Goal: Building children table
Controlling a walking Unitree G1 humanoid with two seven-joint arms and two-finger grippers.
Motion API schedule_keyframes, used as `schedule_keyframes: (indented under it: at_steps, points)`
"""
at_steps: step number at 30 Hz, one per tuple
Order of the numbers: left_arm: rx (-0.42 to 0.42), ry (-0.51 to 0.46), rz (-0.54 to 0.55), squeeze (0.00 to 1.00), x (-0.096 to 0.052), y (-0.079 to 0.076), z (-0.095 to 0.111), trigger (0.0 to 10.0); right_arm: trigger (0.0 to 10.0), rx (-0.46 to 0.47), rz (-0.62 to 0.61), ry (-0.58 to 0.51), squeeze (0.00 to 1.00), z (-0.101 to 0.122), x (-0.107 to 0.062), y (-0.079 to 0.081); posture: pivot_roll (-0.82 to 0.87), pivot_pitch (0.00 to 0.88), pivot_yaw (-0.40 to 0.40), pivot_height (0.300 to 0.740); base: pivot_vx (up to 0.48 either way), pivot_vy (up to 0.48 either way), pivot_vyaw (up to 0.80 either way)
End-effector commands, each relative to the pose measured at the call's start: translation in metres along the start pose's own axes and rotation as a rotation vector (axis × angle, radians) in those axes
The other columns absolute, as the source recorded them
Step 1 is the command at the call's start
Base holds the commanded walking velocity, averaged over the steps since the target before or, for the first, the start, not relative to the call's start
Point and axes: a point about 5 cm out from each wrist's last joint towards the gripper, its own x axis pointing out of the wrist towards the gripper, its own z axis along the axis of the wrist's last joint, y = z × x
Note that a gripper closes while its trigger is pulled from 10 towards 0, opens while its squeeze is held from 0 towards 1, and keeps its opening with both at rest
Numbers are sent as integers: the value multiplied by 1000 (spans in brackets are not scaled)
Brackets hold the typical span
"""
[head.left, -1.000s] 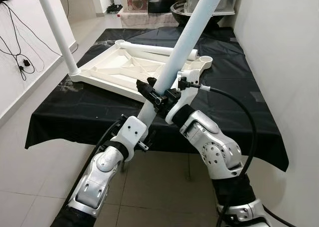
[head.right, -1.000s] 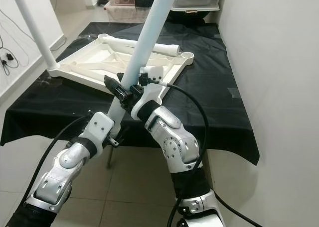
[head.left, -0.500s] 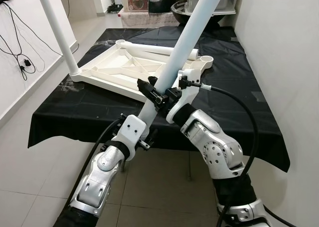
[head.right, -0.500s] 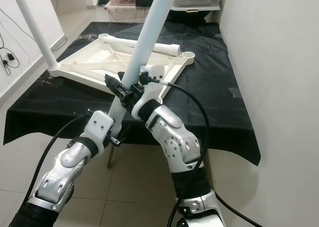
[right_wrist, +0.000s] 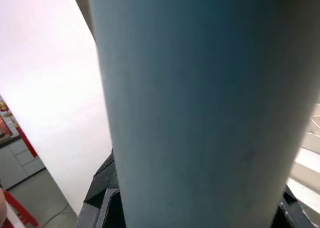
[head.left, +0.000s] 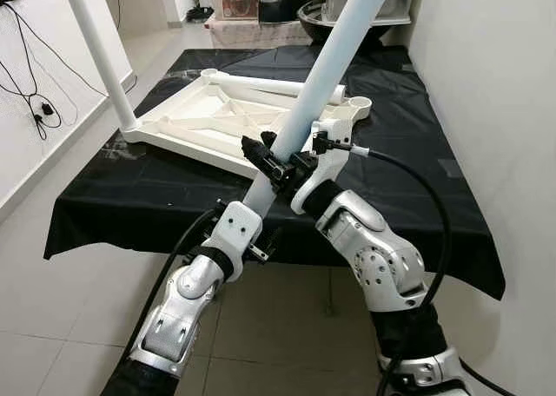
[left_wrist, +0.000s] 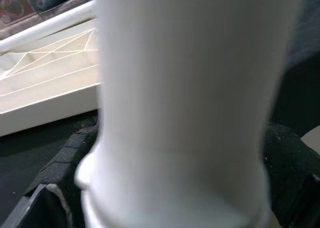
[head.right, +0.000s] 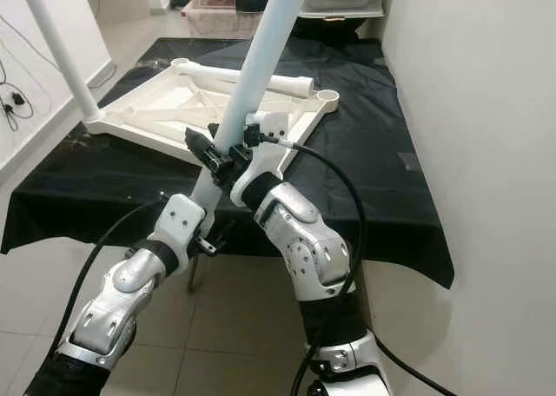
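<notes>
- Left eye view: a long pale blue-white plastic tube, the table leg (head.left: 326, 75), crosses the frame diagonally, from the centre up to the upper middle edge.
- The right gripper (head.left: 271, 163) is clenched around this leg near the centre of the frame; black fingers (head.left: 257, 153) on both sides of the tube.
- The left gripper (head.left: 259, 207) is lower on the same leg, centre-lower part of the frame, w/ its white wrist block just under the tube end. In the left wrist view the tube (left_wrist: 190, 103) sits between the black pads (left_wrist: 60, 168), but they are open around the leg, not gripping it.
- The white plastic ribbed tabletop (head.left: 217, 122) lies upside down on a table w/ a black cloth (head.left: 130, 192), upper-centre of the frame, behind both grippers.
- One white leg (head.left: 100, 53) stands already in the tabletop corner at upper left, upright, slightly tilted.
- Another white tube (head.left: 261, 85) lies along the far edge of the tabletop.
- An empty round socket (head.left: 359, 106) is at the tabletop corner, right of the held leg.
</notes>
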Motion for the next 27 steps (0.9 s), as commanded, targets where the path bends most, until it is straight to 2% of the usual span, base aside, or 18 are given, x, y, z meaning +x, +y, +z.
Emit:
schedule_keyframes:
  at_steps: [1,4,5,8,9,25,26,27]
  points:
    - [7,-19,8,0,4,5,5,10000,10000,44,94,18,0,-6,4,19,-13,65,40,740,0,0,0]
    - [7,-21,9,0,5,5,6,10000,10000,44,95,20,0,-7,4,19,-12,62,42,740,0,0,0]
    - [8,-21,8,0,5,5,5,6157,10000,43,95,22,0,-7,4,19,-12,62,42,740,0,0,0]
    - [8,-21,8,0,5,4,5,6157,10000,42,96,24,0,-8,3,19,-12,62,42,740,0,0,0]
    - [10,-23,2,0,4,3,5,0,10000,41,96,25,0,-8,3,19,-12,62,42,740,0,0,0]
    - [19,-25,-26,0,2,-1,1,0,10000,21,87,33,0,-11,3,19,-12,49,41,740,0,0,0]
    - [10,-28,-22,0,1,-2,1,10000,10000,10,75,27,0,-12,4,16,-10,50,42,740,0,0,0]
    - [10,-28,-22,0,1,-2,1,10000,10000,10,75,27,0,-12,4,16,-10,50,42,740,0,0,0]
